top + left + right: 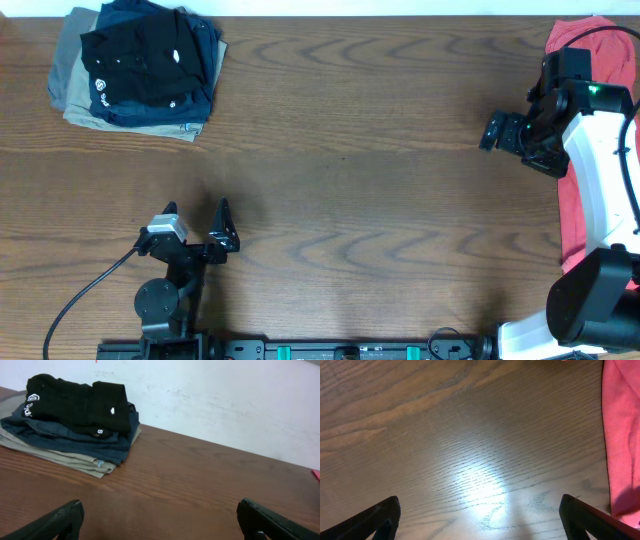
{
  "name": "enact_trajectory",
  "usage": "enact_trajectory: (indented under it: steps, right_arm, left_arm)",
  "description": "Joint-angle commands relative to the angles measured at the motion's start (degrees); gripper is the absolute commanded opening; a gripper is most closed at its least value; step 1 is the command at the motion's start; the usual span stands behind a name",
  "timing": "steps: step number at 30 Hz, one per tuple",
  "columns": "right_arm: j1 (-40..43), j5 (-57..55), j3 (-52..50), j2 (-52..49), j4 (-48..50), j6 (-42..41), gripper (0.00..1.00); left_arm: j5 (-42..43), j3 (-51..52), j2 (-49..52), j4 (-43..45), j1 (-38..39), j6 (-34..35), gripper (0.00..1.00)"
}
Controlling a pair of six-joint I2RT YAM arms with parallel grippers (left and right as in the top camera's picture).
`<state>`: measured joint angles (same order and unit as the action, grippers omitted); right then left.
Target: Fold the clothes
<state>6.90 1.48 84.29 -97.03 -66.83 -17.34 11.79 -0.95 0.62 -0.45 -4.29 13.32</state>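
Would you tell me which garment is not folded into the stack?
The red garment at the table's right edge; the black garment, navy garment and khaki garment sit stacked far left.

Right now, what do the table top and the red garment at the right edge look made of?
Table top: wood or wood-look laminate, smooth with slight sheen; grain lines and a glare patch show. Red garment: soft matte cloth, fibre unclear; it lies limp.

text: none legible | black garment (75, 405): white logo marks, lettering too small to read
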Motion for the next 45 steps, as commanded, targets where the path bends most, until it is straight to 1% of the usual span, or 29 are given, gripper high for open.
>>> enact_trajectory:
  steps: [1, 18, 21, 30, 45]
  right_arm:
    - [0.04, -0.42, 0.22, 0.26, -0.09, 0.48, 0.99]
    - [0.04, -0.42, 0.22, 0.35, -0.07, 0.48, 0.99]
    - [-0.02, -0.44, 0.22, 1.75, -0.09, 0.48, 0.99]
    - [-0.7, -0.42, 0.22, 11.17, -0.09, 0.46, 0.99]
    - [-1.03, -0.42, 0.22, 32.35, -0.11, 0.48, 0.99]
  left_arm:
    - [0.57, 0.72, -0.39, -2.47, -0.2, -0.13, 0.98]
    - [0.57, 0.72, -0.39, -2.47, -0.2, -0.13, 0.98]
    - [0.57, 0.72, -0.39, -2.47, -0.2, -0.13, 0.98]
    - [0.57, 0.72, -0.39, -2.49, -0.2, -0.13, 0.98]
    - [0.57, 0.72, -0.39, -2.49, -0.2, -0.13, 0.98]
